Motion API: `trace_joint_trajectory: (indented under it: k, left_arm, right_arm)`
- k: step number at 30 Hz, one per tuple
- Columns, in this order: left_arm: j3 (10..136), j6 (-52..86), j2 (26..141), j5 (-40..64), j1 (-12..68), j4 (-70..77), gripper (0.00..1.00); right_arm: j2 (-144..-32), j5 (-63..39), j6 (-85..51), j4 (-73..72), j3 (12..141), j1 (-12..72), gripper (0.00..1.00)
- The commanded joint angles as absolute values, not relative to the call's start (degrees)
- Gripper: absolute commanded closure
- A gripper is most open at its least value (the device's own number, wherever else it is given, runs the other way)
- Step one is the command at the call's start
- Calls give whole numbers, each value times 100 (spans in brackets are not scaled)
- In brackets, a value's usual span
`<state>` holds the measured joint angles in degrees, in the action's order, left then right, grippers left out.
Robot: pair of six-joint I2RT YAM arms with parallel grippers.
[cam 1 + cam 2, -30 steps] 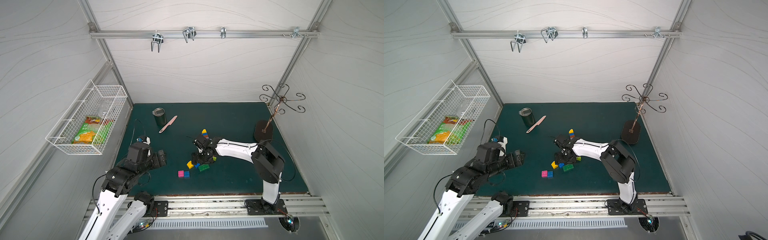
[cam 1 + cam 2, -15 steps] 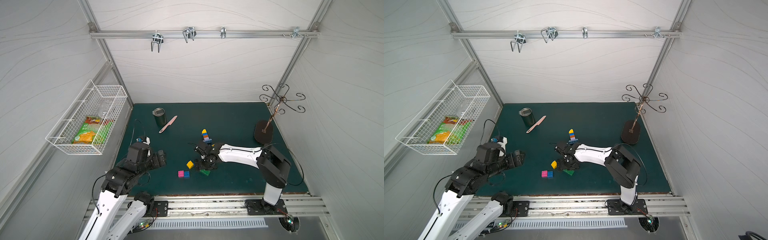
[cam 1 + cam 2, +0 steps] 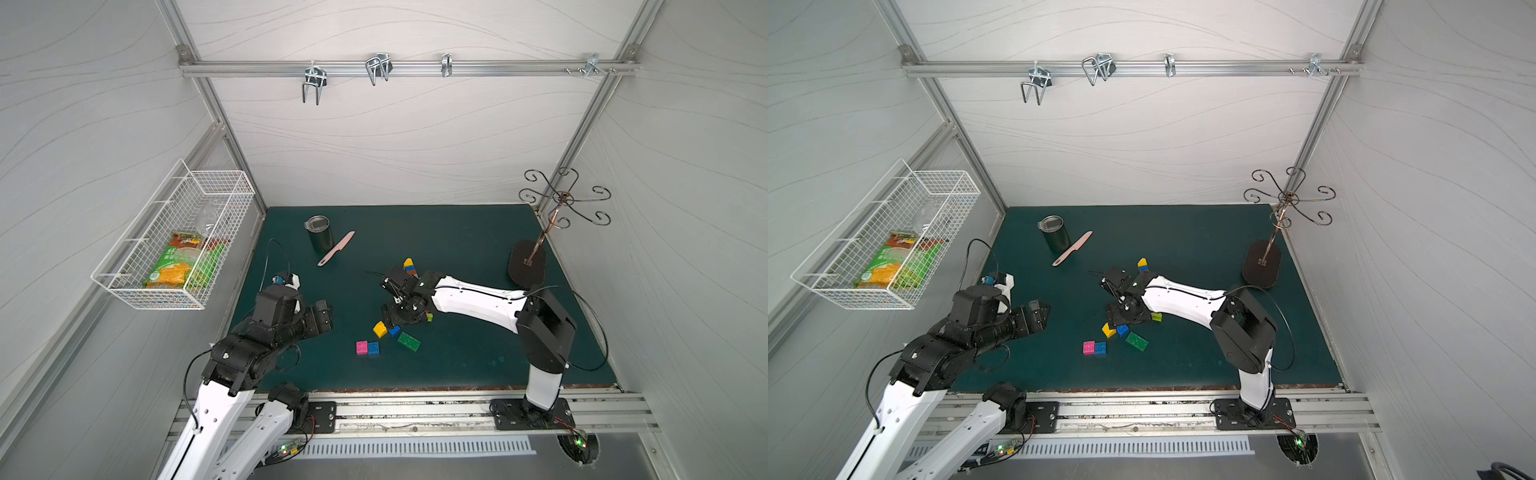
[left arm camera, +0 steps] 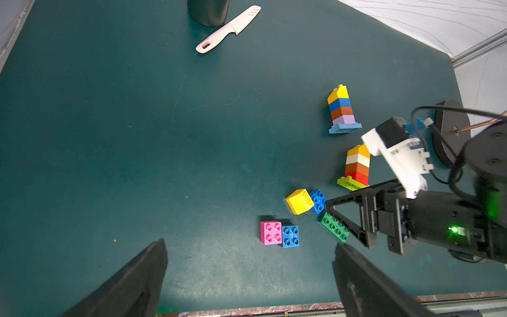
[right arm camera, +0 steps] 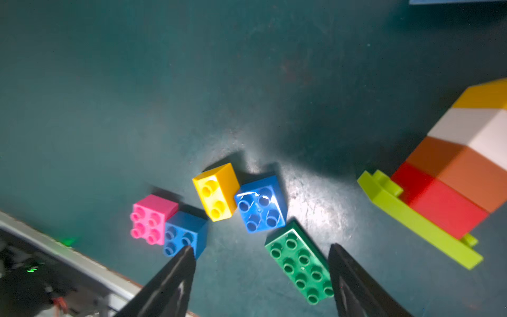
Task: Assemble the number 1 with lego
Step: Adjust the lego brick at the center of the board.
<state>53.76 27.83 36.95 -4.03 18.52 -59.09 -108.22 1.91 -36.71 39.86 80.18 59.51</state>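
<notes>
top views high, facing down — wrist views close (sharing bricks (image 4: 299, 201))

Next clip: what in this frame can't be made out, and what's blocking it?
Lime-based stack: both top views, the right arm covers all but a lime corner.
Dark cup: left wrist view, frame edge cuts off its top.
Clear item in the wire basket: top views, too small, behind mesh.
Green brick: right wrist view, lies between the right gripper fingers; contact unclear.

2 stacked multicolour lego towers (image 4: 341, 108) (image 4: 357, 164), 2 loose blue square bricks (image 4: 318, 201) (image 4: 290, 236), 1 yellow brick (image 4: 299, 201), 1 pink brick (image 4: 270, 232), 1 long green brick (image 4: 334, 227), 1 dark metal tumbler (image 3: 320, 241), 1 pink plastic knife (image 4: 227, 28)
</notes>
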Motion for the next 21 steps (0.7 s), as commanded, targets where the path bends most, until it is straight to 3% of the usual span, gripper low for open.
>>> trace_joint_trajectory:
  k: [1,21]
  left_arm:
    - [5458,2782,3700,-400,1837,-5722,0]
    - [5467,2768,3789,-369,1837,-5721,0]
  right_arm:
    - [-11074,303,-3292,4356,8141,6022,27]
    - [-11732,611,-2893,4565,8678,6135,35]
